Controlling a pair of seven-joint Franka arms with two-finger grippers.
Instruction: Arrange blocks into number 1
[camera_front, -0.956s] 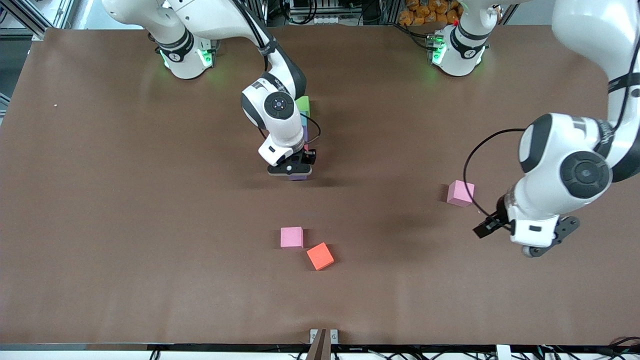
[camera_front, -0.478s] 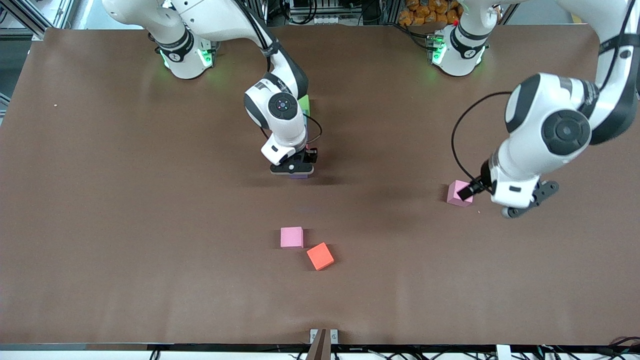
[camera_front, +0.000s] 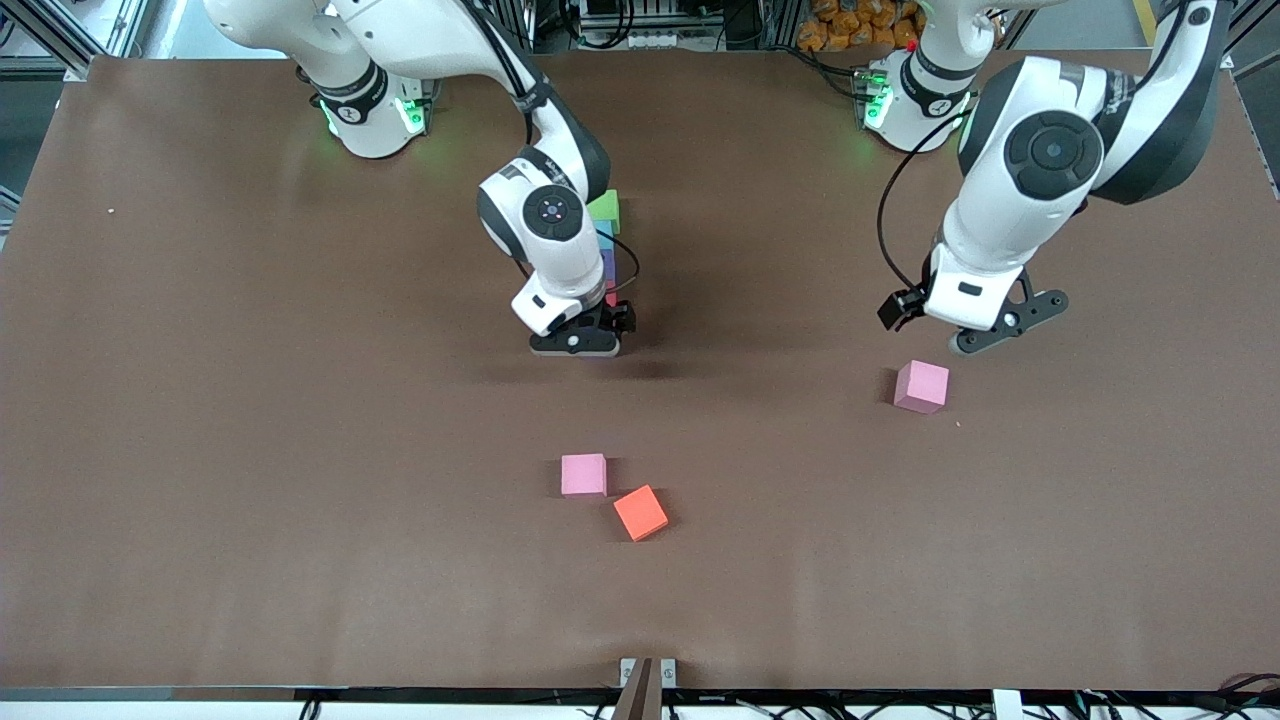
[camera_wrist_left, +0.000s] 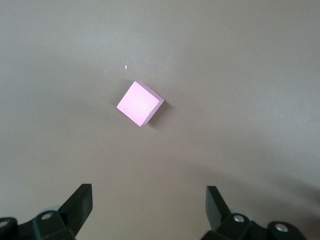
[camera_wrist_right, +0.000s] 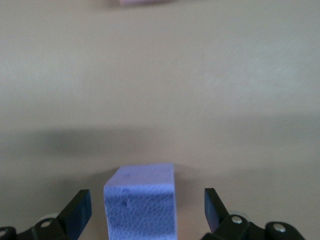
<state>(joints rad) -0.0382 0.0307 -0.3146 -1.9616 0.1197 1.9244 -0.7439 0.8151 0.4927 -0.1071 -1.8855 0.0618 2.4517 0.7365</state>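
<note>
We saw a small matte purple foam cube (camera_wrist_right: 141, 202) sitting on the brown table (camera_front: 250, 400) between the wide-spread fingers of the right gripper (camera_front: 577, 345), neither finger touching it. From under that arm a green foam cube (camera_front: 605, 208), a light blue one (camera_front: 605, 238) and a crimson sliver (camera_front: 611, 297) ran in a line toward the bases. The left gripper (camera_wrist_left: 149, 207) hung open and empty above the table, a pale pink cube (camera_wrist_left: 140, 103) lying ahead of it.
</note>
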